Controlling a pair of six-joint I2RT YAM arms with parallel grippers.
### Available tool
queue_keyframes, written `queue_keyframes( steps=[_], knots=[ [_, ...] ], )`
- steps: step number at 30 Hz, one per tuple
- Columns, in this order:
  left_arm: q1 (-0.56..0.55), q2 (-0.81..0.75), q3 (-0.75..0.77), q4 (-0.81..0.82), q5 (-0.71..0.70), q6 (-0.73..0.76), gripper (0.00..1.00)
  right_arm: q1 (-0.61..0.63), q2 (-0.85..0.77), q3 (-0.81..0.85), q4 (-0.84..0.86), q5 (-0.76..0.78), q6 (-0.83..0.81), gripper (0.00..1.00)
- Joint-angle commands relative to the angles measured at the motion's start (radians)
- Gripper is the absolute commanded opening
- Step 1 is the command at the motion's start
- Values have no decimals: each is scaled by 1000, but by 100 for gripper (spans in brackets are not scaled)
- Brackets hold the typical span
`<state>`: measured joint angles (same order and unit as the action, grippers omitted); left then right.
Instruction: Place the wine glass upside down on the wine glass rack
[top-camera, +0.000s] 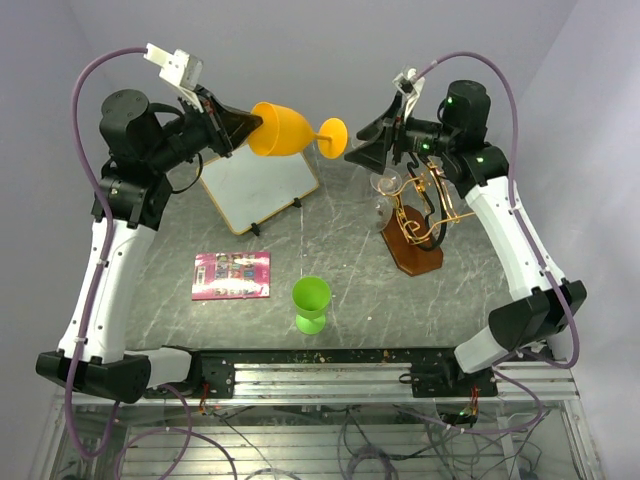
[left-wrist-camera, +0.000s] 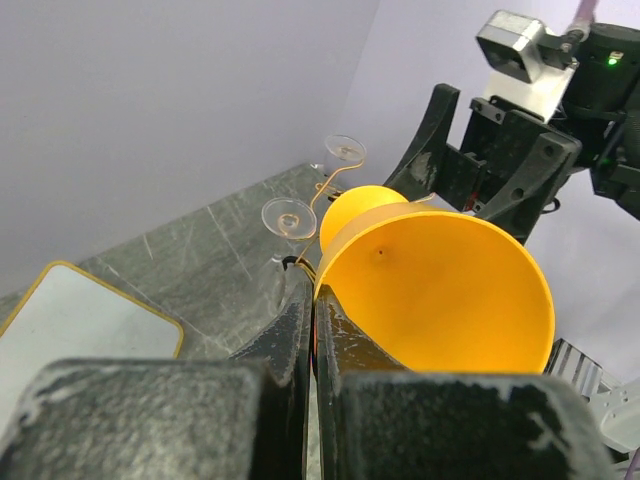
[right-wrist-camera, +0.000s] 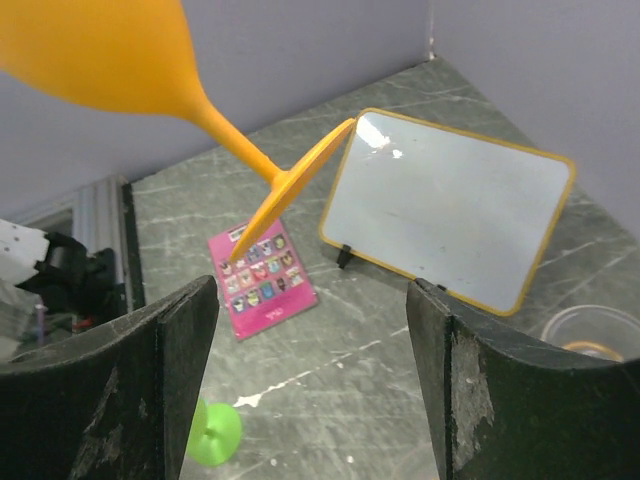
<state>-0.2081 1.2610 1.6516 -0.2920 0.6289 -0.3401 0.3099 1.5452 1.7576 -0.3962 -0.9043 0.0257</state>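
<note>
Wine glass (top-camera: 280, 130): orange, held in the air on its side above the far part of the table (top-camera: 350, 290), open bowl toward the left arm and round foot toward the right arm.
Left gripper (top-camera: 245, 130): clamped on the rim of the bowl, one finger inside and one outside (the left wrist view shows the two fingers (left-wrist-camera: 300, 330) pressed almost together with the orange wall between them).
Right gripper (top-camera: 365, 150): spread wide and holding nothing. It faces the foot of the glass, which in the right wrist view hangs ahead of the dark fingers (right-wrist-camera: 180, 350) and clear of both.
Wine glass rack (top-camera: 420, 225): stands on its reddish-brown base at the right of the table, below and just nearer than the right gripper. The orange glass is apart from it, up and to the left.
Clear glasses (top-camera: 387, 185): at the left side of the rack's gold wire. Two round clear feet show in the left wrist view.
Green glass (top-camera: 311, 303): upright near the front middle of the table.
Whiteboard (top-camera: 258, 185): propped under the held glass.
Pink card (top-camera: 232, 275): flat, left of the green glass.
</note>
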Motion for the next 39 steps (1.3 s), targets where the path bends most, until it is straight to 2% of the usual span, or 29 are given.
queue_keyframes(
  steps=[1,6,9,16,19,28,39],
  knots=[
    [6,3,-23,86,41,1,7,10,18,-39,151,-74,174,74],
    [-3,9,-37,101,52,16,7,24,33,-54,203,-82,244,68],
    [-18,14,-39,95,49,47,7,30,45,-49,230,-66,301,61],
    [-35,15,-40,76,12,108,7,31,47,-57,239,13,367,34],
    [-41,15,-45,76,10,120,7,31,50,-61,231,40,368,27],
    [-52,10,-58,69,-18,170,7,32,53,-75,216,91,392,16],
    [-79,15,-29,28,-76,261,7,41,64,-122,250,85,465,21]
  ],
)
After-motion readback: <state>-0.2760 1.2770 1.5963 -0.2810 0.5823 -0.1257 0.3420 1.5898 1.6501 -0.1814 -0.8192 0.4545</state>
